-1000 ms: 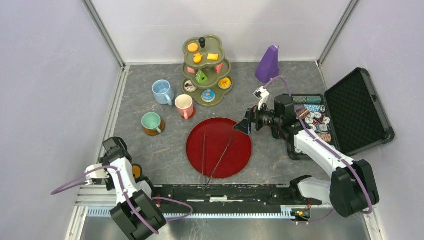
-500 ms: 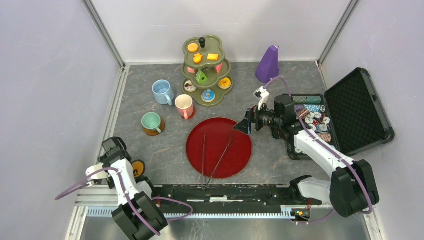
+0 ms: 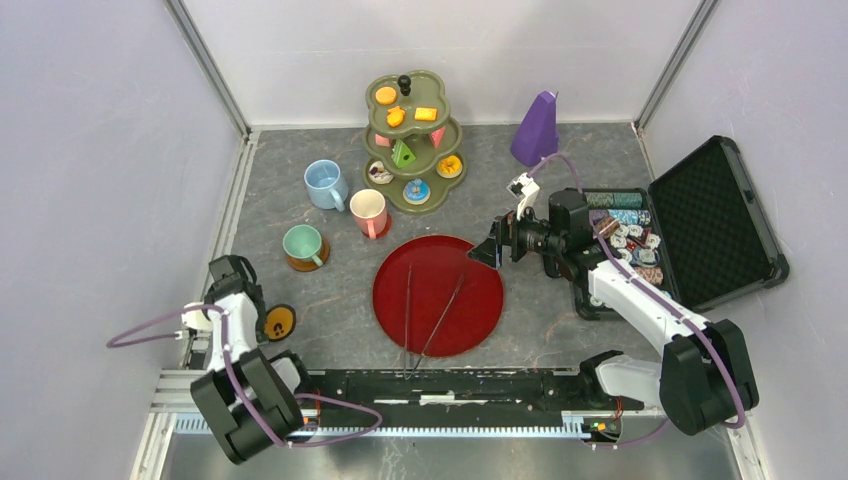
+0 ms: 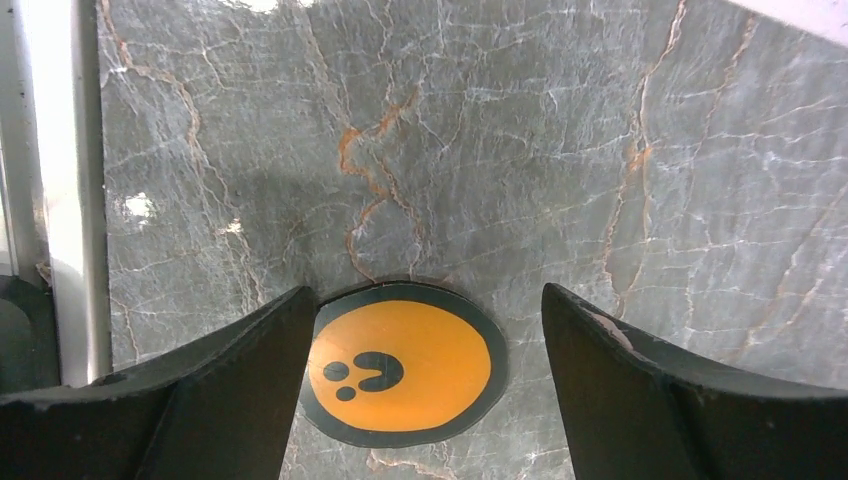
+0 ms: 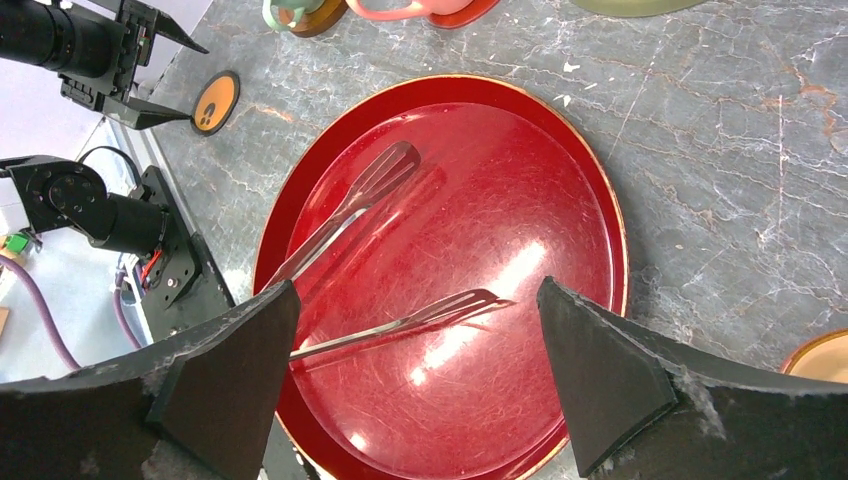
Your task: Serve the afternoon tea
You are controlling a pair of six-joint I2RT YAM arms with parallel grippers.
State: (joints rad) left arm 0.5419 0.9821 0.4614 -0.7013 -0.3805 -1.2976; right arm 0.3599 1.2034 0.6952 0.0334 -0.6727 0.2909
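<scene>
The small orange disc [image 4: 400, 365] sits on the grey bench [image 4: 500, 150] near its left edge. It is round, with a dark rim and a black mark on top. It looks light, hard and slippery, so grab its sides. The left hand [image 4: 428, 300] is open beside it

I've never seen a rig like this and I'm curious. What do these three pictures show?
Two robot arms stand at a table. The overhead view shows both; the other two look from each wrist. The left gripper is open; a small orange round piece shows between its fingers. The right gripper is open, facing a red tray holding tongs. Farther back: a tiered stand of toy sweets, a blue mug, a pink mug, a green mug, a purple metronome, a case of poker chips. Nothing is held.
</scene>
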